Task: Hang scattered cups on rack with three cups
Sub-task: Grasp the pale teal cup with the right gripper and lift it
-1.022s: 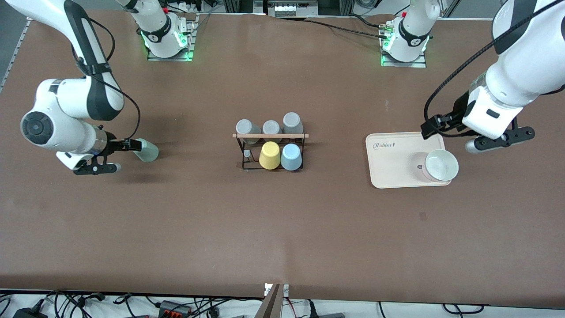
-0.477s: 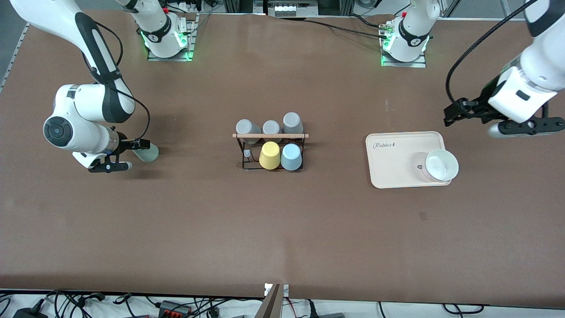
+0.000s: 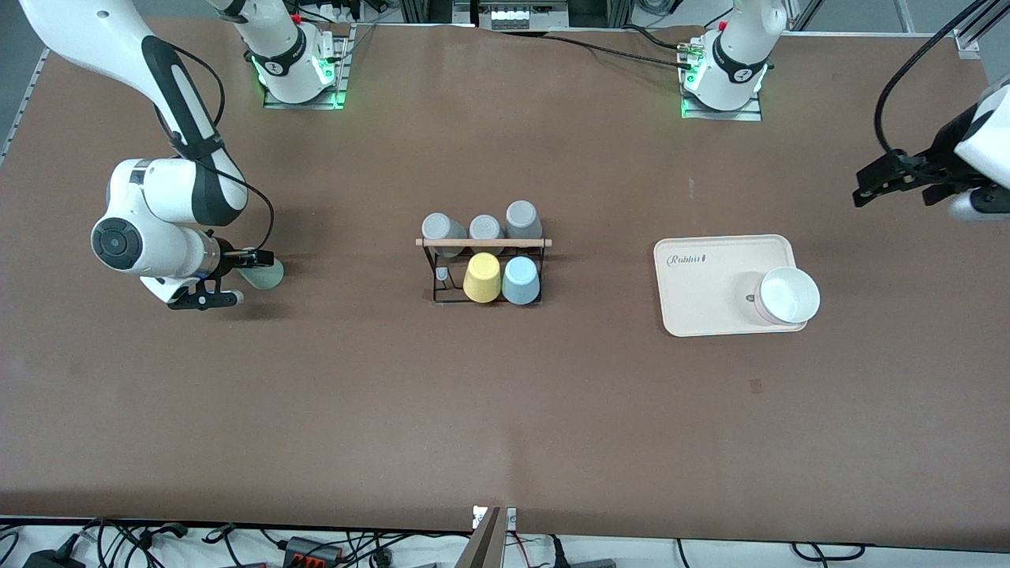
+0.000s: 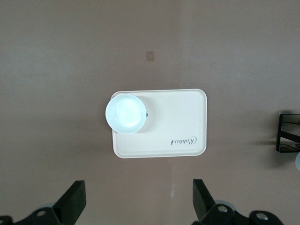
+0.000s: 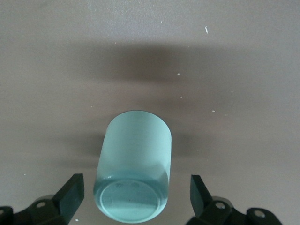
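Observation:
The pale mint green cup (image 3: 265, 274) stands upside down on the table toward the right arm's end; it also shows in the right wrist view (image 5: 133, 164). My right gripper (image 3: 246, 278) is low at the cup's base, open, with one finger on each side of it (image 5: 136, 194) and a gap on both. The black wire rack (image 3: 436, 296) with its wooden rod (image 3: 483, 242) stands mid-table. The light blue cup (image 3: 521, 280) sits upside down on it. My left gripper (image 3: 981, 207) is open and empty, up in the air (image 4: 138, 204).
On the rack are also a yellow cup (image 3: 482, 277) and three grey cups (image 3: 484, 228). A cream tray (image 3: 702, 284) with a white bowl (image 3: 789, 295) lies toward the left arm's end; both show in the left wrist view, tray (image 4: 178, 122) and bowl (image 4: 125, 112).
My right gripper has slid in around the mint cup's base. My left arm has drawn away from the tray toward its own end of the table.

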Available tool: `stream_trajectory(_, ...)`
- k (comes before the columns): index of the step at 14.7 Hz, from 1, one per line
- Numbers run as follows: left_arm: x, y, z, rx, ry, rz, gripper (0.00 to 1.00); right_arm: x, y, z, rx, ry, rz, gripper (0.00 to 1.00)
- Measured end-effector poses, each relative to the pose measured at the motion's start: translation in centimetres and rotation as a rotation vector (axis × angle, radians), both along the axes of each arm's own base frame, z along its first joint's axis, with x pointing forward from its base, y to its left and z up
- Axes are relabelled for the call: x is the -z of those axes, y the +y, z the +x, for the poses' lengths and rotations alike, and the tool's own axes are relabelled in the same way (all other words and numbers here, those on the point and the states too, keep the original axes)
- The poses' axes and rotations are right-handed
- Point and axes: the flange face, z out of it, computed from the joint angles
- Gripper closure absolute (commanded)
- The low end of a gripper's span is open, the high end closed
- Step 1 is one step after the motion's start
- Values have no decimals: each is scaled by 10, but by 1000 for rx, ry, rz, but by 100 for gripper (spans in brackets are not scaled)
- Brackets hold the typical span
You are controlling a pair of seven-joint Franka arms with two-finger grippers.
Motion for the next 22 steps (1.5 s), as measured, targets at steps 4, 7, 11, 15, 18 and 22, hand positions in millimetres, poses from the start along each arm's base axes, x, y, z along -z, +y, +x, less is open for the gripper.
stream_trajectory(4,-10,18,-7,-15,-13,0,0,8,0,-2,0,15,0,0)
stream_trajectory(7,-13,22,-9,-15,-17,0,0,12,0,-3,0,23,0,29)
stream_trajectory(11,-12,22,-9,-7,-14,0,0,10,1,-2,0,19,0,79)
stream_trajectory(15,-12,21,-10,-8,-10,-1,0,-8,16,11,-26,1,9,81)
stream_trajectory(18,-16,20,-15,-5,5,-2,0,-72,56,41,-75,9,32,81)
stream_trajectory(22,-38,13,-23,4,-10,-20,0,-153,140,61,-43,-32,87,81)
